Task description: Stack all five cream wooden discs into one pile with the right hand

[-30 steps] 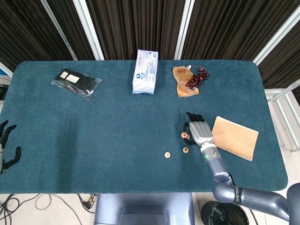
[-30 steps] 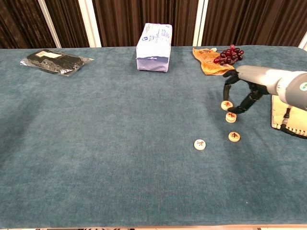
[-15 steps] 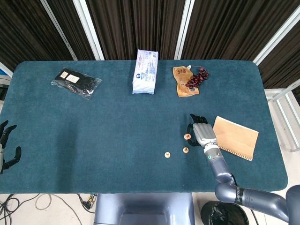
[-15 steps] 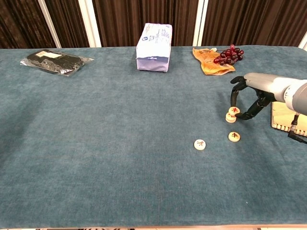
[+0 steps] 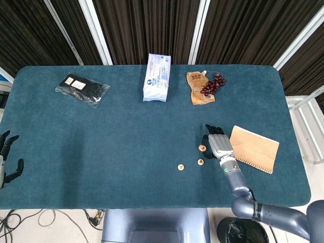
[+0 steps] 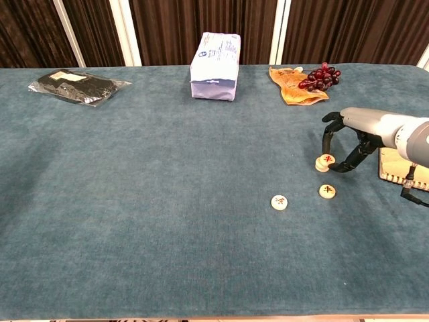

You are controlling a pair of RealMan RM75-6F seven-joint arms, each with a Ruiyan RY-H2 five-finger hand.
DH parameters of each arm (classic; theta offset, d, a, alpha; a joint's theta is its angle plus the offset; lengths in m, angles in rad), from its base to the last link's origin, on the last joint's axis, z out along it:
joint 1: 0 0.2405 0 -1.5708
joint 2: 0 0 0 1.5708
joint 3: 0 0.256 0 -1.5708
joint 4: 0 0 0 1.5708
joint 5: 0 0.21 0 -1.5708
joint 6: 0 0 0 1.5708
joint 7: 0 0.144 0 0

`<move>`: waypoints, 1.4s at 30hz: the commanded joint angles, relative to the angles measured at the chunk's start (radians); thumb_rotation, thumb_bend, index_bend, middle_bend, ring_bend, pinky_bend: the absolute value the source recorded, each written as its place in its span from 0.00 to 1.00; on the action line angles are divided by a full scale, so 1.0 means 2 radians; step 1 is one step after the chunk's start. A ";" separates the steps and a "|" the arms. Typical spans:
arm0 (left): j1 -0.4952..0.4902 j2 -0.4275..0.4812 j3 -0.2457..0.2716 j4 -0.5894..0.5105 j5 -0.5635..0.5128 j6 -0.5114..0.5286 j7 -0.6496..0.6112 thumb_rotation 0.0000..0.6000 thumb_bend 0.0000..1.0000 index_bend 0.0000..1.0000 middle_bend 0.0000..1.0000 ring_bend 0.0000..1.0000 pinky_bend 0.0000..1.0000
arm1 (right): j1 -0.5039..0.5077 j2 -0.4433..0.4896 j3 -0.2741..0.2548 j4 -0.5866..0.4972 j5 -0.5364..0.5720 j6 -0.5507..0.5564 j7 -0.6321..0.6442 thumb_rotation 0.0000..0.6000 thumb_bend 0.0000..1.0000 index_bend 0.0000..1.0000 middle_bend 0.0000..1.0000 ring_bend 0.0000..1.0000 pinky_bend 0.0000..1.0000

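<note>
Chest view, nearest first: two single cream wooden discs, one marked red and one black, lie flat on the teal felt-covered desk, one at and one just right of it at, apart from each other. A little farther back stands the small pile of cream discs; how many it holds cannot be told at this size. The right hand arches over the pile, its dark fingertips close around the top disc; whether they pinch it or have just let go I cannot tell. The left hand hangs off the desk's left edge with fingers apart, holding nothing.

Judging by this, the step is seating a disc on the pile. Next the hand should lift clear without nudging the pile, then reach nearer for the closest loose disc.

Beyond lie a tan notebook, dark red grapes and a white packet.
</note>
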 commanded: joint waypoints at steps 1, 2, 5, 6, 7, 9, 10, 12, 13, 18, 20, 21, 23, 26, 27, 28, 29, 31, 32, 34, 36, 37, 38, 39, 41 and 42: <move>0.000 0.000 -0.001 0.000 -0.001 0.000 -0.001 1.00 0.47 0.15 0.00 0.00 0.00 | 0.000 -0.001 0.001 0.002 0.001 -0.001 0.000 1.00 0.41 0.55 0.00 0.00 0.00; 0.000 0.000 -0.001 0.000 -0.001 0.000 -0.001 1.00 0.47 0.15 0.00 0.00 0.00 | 0.001 -0.002 0.002 0.003 0.001 -0.001 -0.001 1.00 0.41 0.55 0.00 0.00 0.00; 0.000 0.001 0.000 0.000 0.000 -0.001 -0.001 1.00 0.47 0.15 0.00 0.00 0.00 | 0.001 -0.003 0.002 0.003 0.001 -0.002 -0.002 1.00 0.41 0.55 0.00 0.00 0.00; 0.000 0.000 0.000 0.000 0.000 -0.001 -0.001 1.00 0.47 0.15 0.00 0.00 0.00 | 0.001 -0.004 0.002 0.004 0.001 -0.002 -0.002 1.00 0.41 0.55 0.00 0.00 0.00; 0.000 0.000 0.000 0.000 0.000 -0.001 -0.001 1.00 0.47 0.15 0.00 0.00 0.00 | 0.002 -0.004 0.003 0.004 0.000 -0.002 -0.003 1.00 0.41 0.55 0.00 0.00 0.00; 0.000 0.000 0.000 0.000 0.000 -0.001 -0.001 1.00 0.47 0.15 0.00 0.00 0.00 | 0.003 -0.005 0.003 0.005 0.001 -0.003 -0.004 1.00 0.41 0.55 0.00 0.00 0.00; 0.000 0.000 0.000 0.000 0.000 -0.001 -0.001 1.00 0.47 0.15 0.00 0.00 0.00 | 0.003 -0.006 0.003 0.005 0.001 -0.004 -0.005 1.00 0.41 0.55 0.00 0.00 0.00; 0.000 0.001 -0.001 0.000 -0.001 0.000 -0.001 1.00 0.47 0.15 0.00 0.00 0.00 | 0.003 -0.006 0.003 0.006 0.003 -0.004 -0.006 1.00 0.41 0.55 0.00 0.00 0.00; 0.000 0.001 -0.001 0.000 -0.001 -0.001 -0.001 1.00 0.47 0.15 0.00 0.00 0.00 | 0.003 -0.007 0.004 0.006 0.003 -0.004 -0.006 1.00 0.41 0.55 0.00 0.00 0.00; 0.000 0.001 0.000 0.000 -0.001 -0.001 -0.001 1.00 0.47 0.15 0.00 0.00 0.00 | 0.003 -0.008 0.005 0.007 0.005 -0.004 -0.007 1.00 0.41 0.54 0.00 0.00 0.00; 0.000 0.001 0.000 0.000 -0.001 -0.001 -0.001 1.00 0.47 0.15 0.00 0.00 0.00 | 0.003 -0.008 0.005 0.008 0.005 -0.004 -0.008 1.00 0.41 0.53 0.00 0.00 0.00; 0.000 0.001 -0.001 0.000 -0.001 -0.001 -0.001 1.00 0.47 0.15 0.00 0.00 0.00 | 0.003 -0.008 0.005 0.008 0.005 -0.004 -0.008 1.00 0.41 0.53 0.00 0.00 0.00; 0.000 0.001 -0.001 -0.001 -0.002 -0.001 -0.001 1.00 0.47 0.15 0.00 0.00 0.00 | 0.003 -0.008 0.005 0.008 0.006 -0.005 -0.008 1.00 0.41 0.53 0.00 0.00 0.00; 0.000 0.001 0.000 -0.001 -0.002 -0.002 0.000 1.00 0.47 0.15 0.00 0.00 0.00 | 0.003 -0.008 0.006 0.009 0.006 -0.005 -0.008 1.00 0.41 0.53 0.00 0.00 0.00; 0.000 0.001 0.000 -0.001 -0.001 -0.002 0.000 1.00 0.47 0.15 0.00 0.00 0.00 | 0.004 -0.008 0.006 0.010 0.006 -0.005 -0.008 1.00 0.41 0.53 0.00 0.00 0.00; 0.000 0.001 0.000 -0.001 -0.001 -0.002 0.000 1.00 0.47 0.15 0.00 0.00 0.00 | 0.004 -0.008 0.006 0.010 0.006 -0.006 -0.008 1.00 0.41 0.53 0.00 0.00 0.00; 0.000 0.001 0.000 -0.001 -0.002 -0.001 0.000 1.00 0.47 0.15 0.00 0.00 0.00 | 0.004 -0.007 0.006 0.010 0.006 -0.006 -0.008 1.00 0.41 0.53 0.00 0.00 0.00; 0.000 0.001 0.000 -0.001 -0.002 -0.002 0.000 1.00 0.47 0.15 0.00 0.00 0.00 | 0.003 -0.007 0.006 0.009 0.006 -0.006 -0.009 1.00 0.41 0.52 0.00 0.00 0.00; 0.000 0.001 0.000 -0.001 -0.002 -0.001 0.000 1.00 0.47 0.15 0.00 0.00 0.00 | 0.003 -0.007 0.006 0.009 0.006 -0.006 -0.009 1.00 0.41 0.52 0.00 0.00 0.00; 0.000 0.001 0.000 -0.001 -0.002 -0.001 0.000 1.00 0.47 0.15 0.00 0.00 0.00 | 0.003 -0.007 0.006 0.009 0.007 -0.006 -0.009 1.00 0.41 0.52 0.00 0.00 0.00; 0.000 0.001 -0.001 -0.001 -0.002 -0.001 0.000 1.00 0.47 0.15 0.00 0.00 0.00 | 0.004 -0.008 0.007 0.010 0.007 -0.006 -0.010 1.00 0.41 0.51 0.00 0.00 0.00; 0.000 0.001 -0.001 -0.001 -0.002 -0.001 0.000 1.00 0.47 0.15 0.00 0.00 0.00 | 0.004 -0.008 0.006 0.009 0.007 -0.007 -0.010 1.00 0.41 0.50 0.00 0.00 0.00; 0.000 0.001 -0.001 -0.001 -0.002 -0.001 0.000 1.00 0.47 0.15 0.00 0.00 0.00 | 0.004 -0.007 0.007 0.009 0.007 -0.006 -0.010 1.00 0.41 0.50 0.00 0.00 0.00; 0.000 0.001 0.000 -0.001 -0.002 -0.001 0.000 1.00 0.47 0.15 0.00 0.00 0.00 | 0.004 -0.007 0.007 0.009 0.007 -0.006 -0.011 1.00 0.41 0.50 0.00 0.00 0.00; 0.000 0.001 0.000 -0.001 -0.002 -0.001 0.000 1.00 0.47 0.15 0.00 0.00 0.00 | 0.004 -0.007 0.007 0.008 0.007 -0.006 -0.011 1.00 0.41 0.49 0.00 0.00 0.00; 0.000 0.001 0.000 -0.001 -0.002 -0.001 0.000 1.00 0.47 0.15 0.00 0.00 0.00 | 0.004 -0.007 0.007 0.008 0.007 -0.006 -0.011 1.00 0.41 0.49 0.00 0.00 0.00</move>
